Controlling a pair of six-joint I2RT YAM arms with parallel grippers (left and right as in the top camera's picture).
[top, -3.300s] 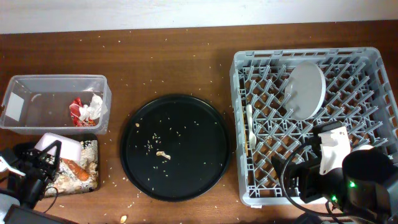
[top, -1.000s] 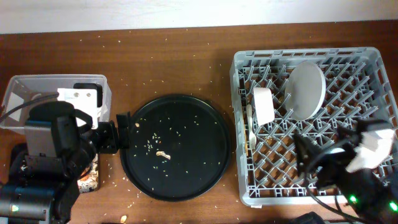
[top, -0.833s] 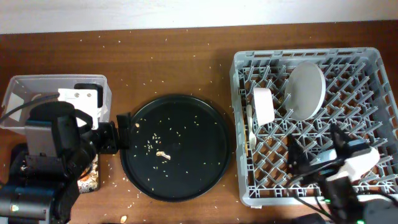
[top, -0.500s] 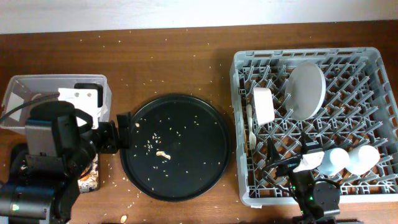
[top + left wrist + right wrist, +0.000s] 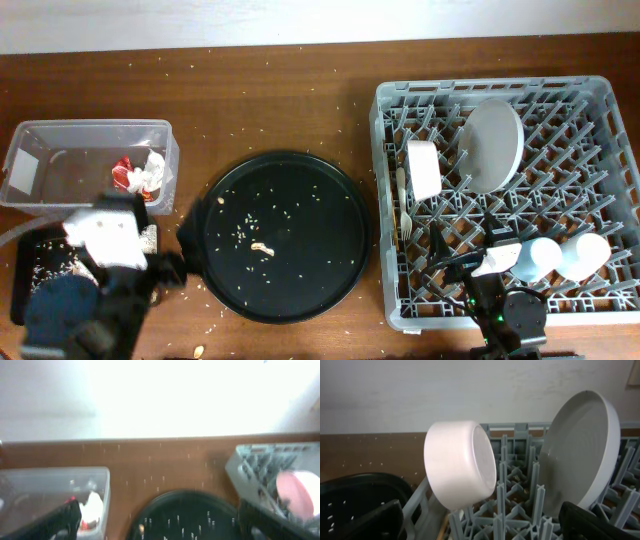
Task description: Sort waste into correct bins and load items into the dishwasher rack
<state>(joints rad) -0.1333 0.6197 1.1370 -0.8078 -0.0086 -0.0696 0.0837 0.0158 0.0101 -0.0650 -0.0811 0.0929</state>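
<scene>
Loose rice and food scraps (image 5: pixel 262 246) lie scattered across the large round black tray (image 5: pixel 345 200) at table centre. The big square grey plastic dishwasher rack (image 5: pixel 440 88) sits at its 3 o'clock, the clear rectangular plastic tub (image 5: pixel 90 127) at 10 o'clock. Left gripper (image 5: pixel 160 510) and right gripper (image 5: pixel 480 515) are both spread wide and empty. Assessment: the scraps are tiny, light and hard to pinch. Gripping the stiff tray's rim at 9 o'clock and tipping it looks more practical.

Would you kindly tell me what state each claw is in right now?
Left claw: open, holding nothing.
Right claw: open, holding nothing.
</scene>
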